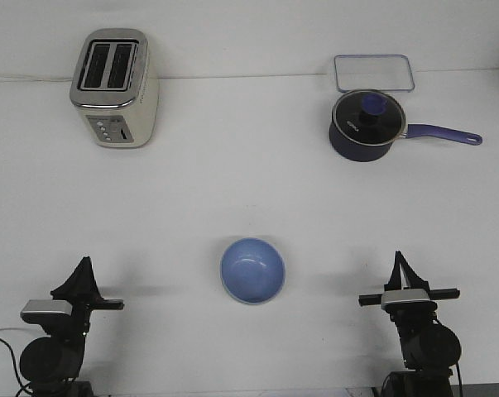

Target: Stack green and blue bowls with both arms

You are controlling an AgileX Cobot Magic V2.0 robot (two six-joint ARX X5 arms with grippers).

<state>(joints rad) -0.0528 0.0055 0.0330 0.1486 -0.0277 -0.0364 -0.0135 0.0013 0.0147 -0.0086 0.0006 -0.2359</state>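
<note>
Both pincers sit low at the near edge of the tabletop [232, 190], well apart from one another. On my left, the left pincer [82, 273] points up and away with its dark fingers drawn to a single tip, gripping nothing. Over on my right, the right pincer [401, 269] does the same, fingers meeting in a narrow point above its silver-grey block, nothing between them.

Between the two, a touch nearer the middle, sits the blue bowl [252, 270], upright and open, touched by neither pincer. I see a thin pale greenish edge along its lower rim, but whether that is the green bowl beneath it I cannot tell.

Far back on the left stands a cream toaster [114, 88]. Far right, a dark navy saucepan [367, 126] with its lid on, handle pointing right, and just behind it a clear rectangular lid [373, 73] lying flat.
</note>
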